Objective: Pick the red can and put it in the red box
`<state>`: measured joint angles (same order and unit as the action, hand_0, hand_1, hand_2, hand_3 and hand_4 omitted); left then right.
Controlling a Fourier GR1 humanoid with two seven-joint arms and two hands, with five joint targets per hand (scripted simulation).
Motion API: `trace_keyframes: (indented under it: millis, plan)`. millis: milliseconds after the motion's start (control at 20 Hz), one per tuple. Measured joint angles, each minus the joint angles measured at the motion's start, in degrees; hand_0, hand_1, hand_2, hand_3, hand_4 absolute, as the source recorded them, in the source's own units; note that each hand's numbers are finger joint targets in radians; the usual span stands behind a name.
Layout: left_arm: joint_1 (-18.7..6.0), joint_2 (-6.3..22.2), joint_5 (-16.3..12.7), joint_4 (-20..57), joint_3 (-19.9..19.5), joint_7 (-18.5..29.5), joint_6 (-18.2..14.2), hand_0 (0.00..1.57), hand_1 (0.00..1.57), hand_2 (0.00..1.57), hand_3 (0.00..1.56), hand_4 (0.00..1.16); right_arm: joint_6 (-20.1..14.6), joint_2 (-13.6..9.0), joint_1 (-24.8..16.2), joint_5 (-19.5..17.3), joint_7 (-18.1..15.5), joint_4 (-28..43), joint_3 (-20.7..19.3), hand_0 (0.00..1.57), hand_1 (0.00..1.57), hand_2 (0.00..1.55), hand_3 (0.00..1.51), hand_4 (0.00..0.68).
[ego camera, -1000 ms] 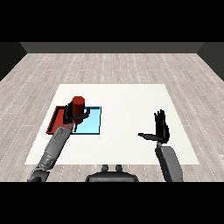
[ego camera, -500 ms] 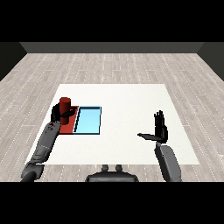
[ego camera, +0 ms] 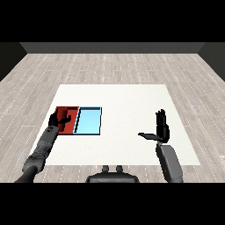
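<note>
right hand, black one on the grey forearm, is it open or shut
Open: the black right hand has its fingers straight and pointing up, thumb spread to the side, and holds nothing.

Light even and diffuse, no visible source. Flat white rectangular table is the brightest surface, uniform, no glare or hotspots. Pale grey plank floor mid-toned; far wall dark. Shadows barely present: none distinct beneath either forearm. Straight edges stay straight to the frame borders; focus uniform throughout.
</note>
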<state>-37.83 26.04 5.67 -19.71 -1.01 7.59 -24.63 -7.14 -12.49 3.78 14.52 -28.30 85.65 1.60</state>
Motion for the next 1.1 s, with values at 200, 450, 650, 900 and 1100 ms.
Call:
trace_keyframes:
  millis: [200,450,650,900,1100]
  plan:
    - [-2.5,0.0,1.1,7.2,-0.4,-1.1,-0.6,0.76,0.76,0.76,0.00,0.67,0.1,0.5,0.1,-0.5,-2.0,-0.5,-0.1,0.00,0.00,0.00,0.00,0.000]
    - [-4.1,0.5,1.2,12.0,-1.3,-0.9,3.0,0.00,0.00,0.00,0.00,0.65,0.7,0.4,-0.7,-0.6,-2.6,0.5,-0.2,0.00,0.00,0.00,0.00,0.000]
    - [-5.4,1.1,5.0,15.3,2.1,-3.1,5.0,0.00,0.00,0.00,0.00,0.00,1.0,0.9,-1.0,-0.7,-2.9,1.7,0.3,0.00,0.00,0.00,0.00,0.000]
    - [-7.3,1.9,6.8,17.8,3.4,-7.2,7.7,0.00,0.00,0.00,0.00,0.00,2.3,1.0,-2.9,0.0,-3.4,3.4,0.4,0.00,0.00,0.00,0.00,0.000]
    - [-7.0,1.8,4.5,16.7,1.0,-6.4,5.7,0.00,0.00,0.00,0.00,0.00,3.1,0.5,-2.8,0.8,-2.7,4.8,-0.2,0.00,0.00,0.00,0.00,0.000]
